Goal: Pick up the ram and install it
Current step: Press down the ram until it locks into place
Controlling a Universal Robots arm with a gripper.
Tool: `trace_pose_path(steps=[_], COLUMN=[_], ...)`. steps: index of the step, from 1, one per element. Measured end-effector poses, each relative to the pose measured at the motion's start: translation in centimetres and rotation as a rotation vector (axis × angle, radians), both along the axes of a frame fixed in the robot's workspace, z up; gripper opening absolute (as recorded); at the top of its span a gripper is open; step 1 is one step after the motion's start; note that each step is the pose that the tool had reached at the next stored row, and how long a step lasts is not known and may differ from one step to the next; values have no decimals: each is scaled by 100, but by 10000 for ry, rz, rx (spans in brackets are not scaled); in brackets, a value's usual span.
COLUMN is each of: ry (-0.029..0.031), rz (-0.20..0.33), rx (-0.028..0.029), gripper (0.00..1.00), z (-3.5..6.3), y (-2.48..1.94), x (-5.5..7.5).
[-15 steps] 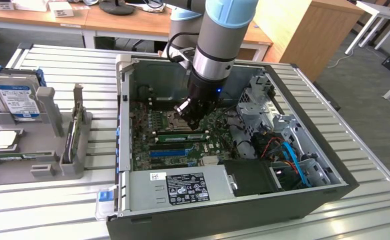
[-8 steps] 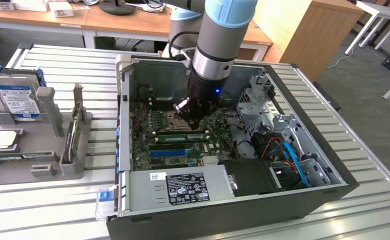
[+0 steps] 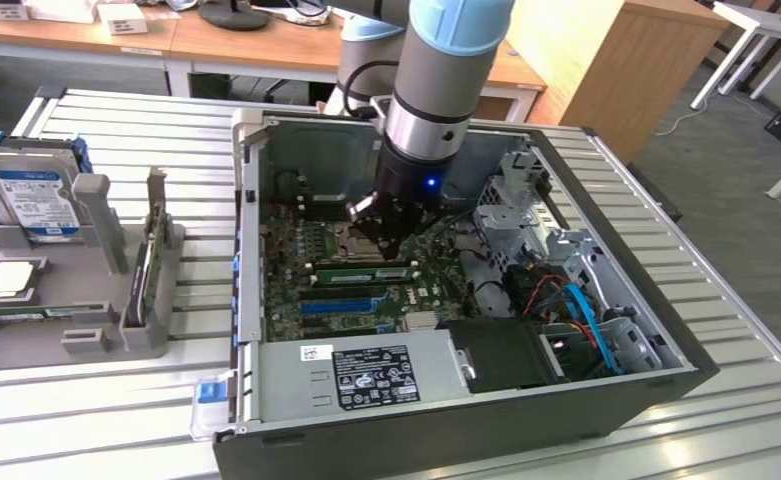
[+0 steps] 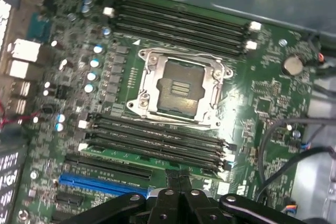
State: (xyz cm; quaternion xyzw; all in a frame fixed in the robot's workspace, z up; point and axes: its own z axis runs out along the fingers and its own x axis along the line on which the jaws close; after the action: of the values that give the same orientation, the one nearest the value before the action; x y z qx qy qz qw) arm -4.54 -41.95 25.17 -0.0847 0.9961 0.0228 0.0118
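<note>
The black two-finger gripper (image 3: 387, 246) on the grey and light-blue arm is reaching down into the open black steel computer case (image 3: 249, 200), which is lying on its side on the white slatted metal table (image 3: 97, 405). The fingers (image 4: 178, 181) are standing pressed together with no gap between them, and nothing is showing pinched between them. The ram (image 3: 361, 268), a long, thin green circuit-board stick, is sitting edge-up among the dark memory slots on the green motherboard (image 3: 290, 300), directly at 6 o'clock of the gripper in the exterior view. In that view a row of dark chips is showing along the stick's face; no label is legible. In the wrist view the ram (image 4: 142, 157) is appearing as a narrow green strip running parallel to the black slots, between them and the long blue plastic expansion slot (image 4: 100, 181). The fingertips are still a little above the strip's upper edge, not yet touching it. The square silver processor socket (image 4: 181, 87) is lying between the two slot banks. In the exterior view, the grey moulded parts fixture (image 3: 90, 340) is resting at 9 o'clock of the case, carrying a blue-labelled hard drive (image 3: 37, 200) and an upright card with a metal bracket (image 3: 145, 255).
</note>
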Motion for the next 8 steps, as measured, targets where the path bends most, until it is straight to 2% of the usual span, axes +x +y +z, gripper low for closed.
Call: trace_pose_path(steps=[8], ry=[0], rz=[-1254], rx=[0], gripper=[11], z=[0], y=[0], x=[0])
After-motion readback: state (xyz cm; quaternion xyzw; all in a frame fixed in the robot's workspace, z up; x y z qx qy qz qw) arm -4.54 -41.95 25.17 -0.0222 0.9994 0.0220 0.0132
